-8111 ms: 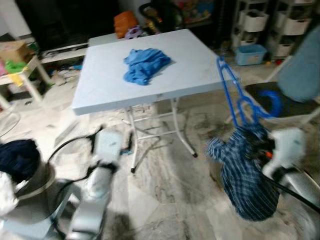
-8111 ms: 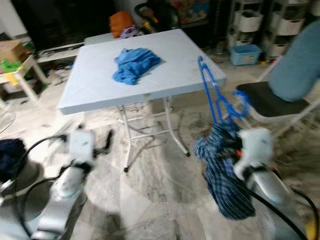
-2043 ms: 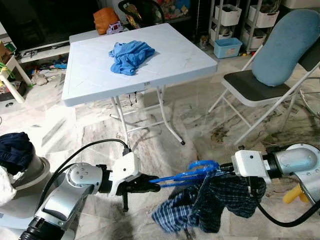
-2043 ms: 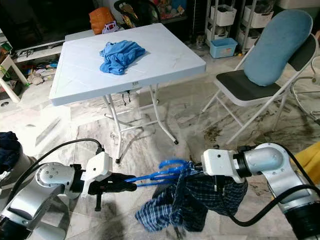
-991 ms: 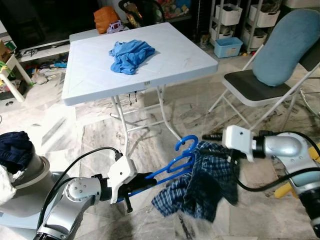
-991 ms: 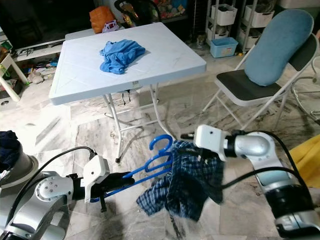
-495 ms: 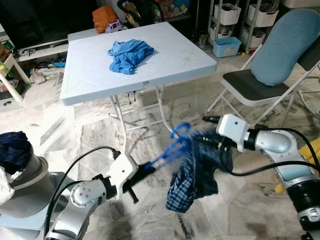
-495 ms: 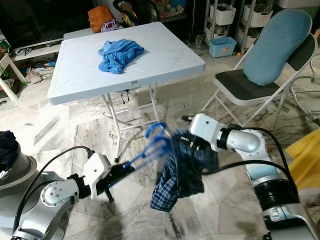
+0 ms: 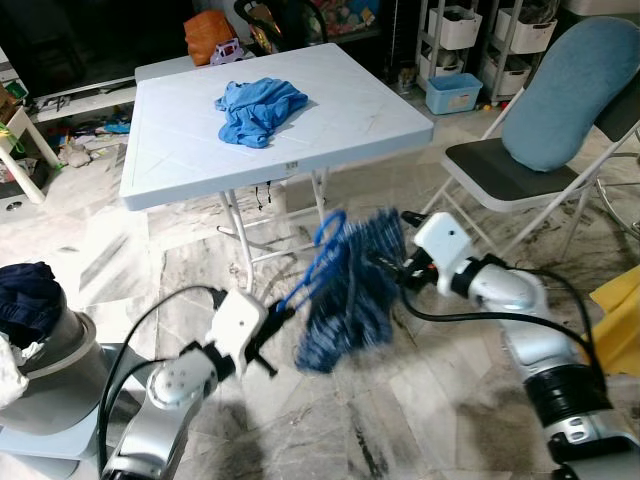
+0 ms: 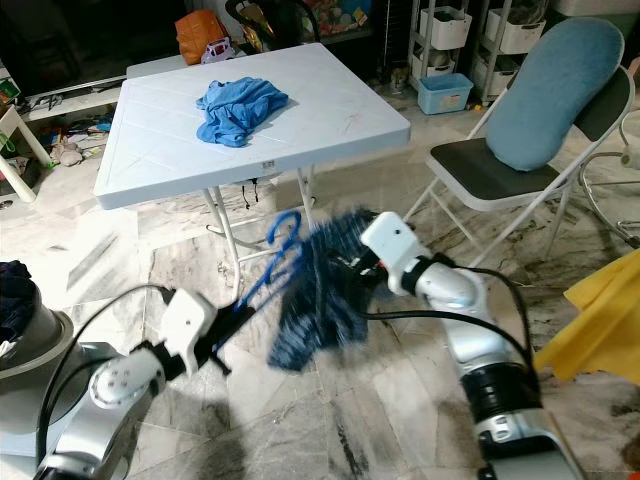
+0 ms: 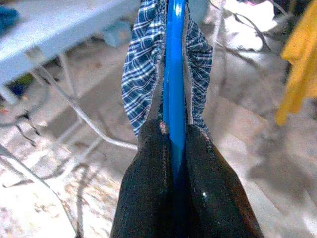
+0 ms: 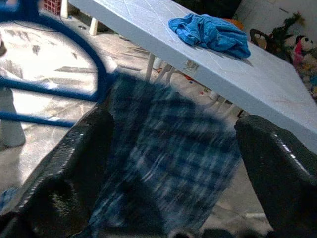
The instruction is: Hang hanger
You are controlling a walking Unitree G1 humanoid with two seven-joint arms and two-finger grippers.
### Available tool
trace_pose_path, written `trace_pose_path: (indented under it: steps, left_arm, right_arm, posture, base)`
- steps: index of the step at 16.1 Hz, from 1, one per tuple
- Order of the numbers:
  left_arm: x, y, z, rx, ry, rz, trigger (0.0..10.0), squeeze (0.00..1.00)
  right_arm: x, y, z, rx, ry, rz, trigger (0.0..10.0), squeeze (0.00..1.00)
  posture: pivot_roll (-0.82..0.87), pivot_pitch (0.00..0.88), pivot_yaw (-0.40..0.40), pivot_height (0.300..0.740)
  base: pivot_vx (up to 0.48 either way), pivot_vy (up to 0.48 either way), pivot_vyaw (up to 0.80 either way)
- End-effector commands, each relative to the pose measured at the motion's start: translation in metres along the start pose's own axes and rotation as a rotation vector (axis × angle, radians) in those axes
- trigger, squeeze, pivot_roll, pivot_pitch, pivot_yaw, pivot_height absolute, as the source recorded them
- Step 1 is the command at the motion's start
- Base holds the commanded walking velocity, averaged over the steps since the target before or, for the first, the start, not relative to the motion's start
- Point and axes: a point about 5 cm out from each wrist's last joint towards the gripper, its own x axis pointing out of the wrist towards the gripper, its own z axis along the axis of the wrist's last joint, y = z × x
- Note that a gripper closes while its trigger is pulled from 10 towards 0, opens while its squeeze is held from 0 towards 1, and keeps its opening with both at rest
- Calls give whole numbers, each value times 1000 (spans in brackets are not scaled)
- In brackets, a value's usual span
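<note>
Both arms have swung the load forward since half a sec ago: hanger (image 9: 318,262) and plaid shirt (image 9: 347,285) now ride closer to the folding table's (image 9: 180,150) front edge, shirt bunched and motion-blurred instead of drooping toward the floor. I read that as mid-carry; hanger's off the ground and under control, but I see no rail or hook in these views to hang it on, so the hang itself isn't done and I likely need to turn or walk first. Left gripper (image 11: 173,136) is clenched on the blue hanger bar, wrist cam shows both black fingers pinching it w/ the plaid cloth draped either side just beyond the tips. Hanger runs up and away from that claw, hook end topmost near the table legs. Right gripper (image 12: 173,163) has fingers spread wide, shirt sitting between them; can't confirm any contact w/ the fabric through the blur. Right arm reaches in from the chair (image 9: 520,170) side, claw at the shirt's upper edge. Blue cloth (image 9: 258,105) lies on the tabletop, well apart from all this.
</note>
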Motion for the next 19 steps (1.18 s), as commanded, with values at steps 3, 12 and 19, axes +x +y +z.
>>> trace_pose_path:
  steps: [3, 12, 19]
  left_arm:
    - [4, 7, 25, 35, -97, 43, 0, 0]
    - [11, -12, 46, 25, -172, -18, 0, 0]
    - [10, -16, 53, 34, -193, -47, 0, 0]
  right_arm:
    - [2, 5, -4, 101, 17, -2, 10000, 1000]
    - [16, -1, -11, 138, 90, -288, 10000, 0]
    - [8, -33, -15, 65, 143, -470, 4471, 0]
  posture:
    - [-111, 0, 81, 740]
    - [-104, 1, 78, 740]
    - [-104, 0, 71, 740]
  base:
    - [0, 0, 0]
    - [0, 0, 0]
    - [0, 0, 0]
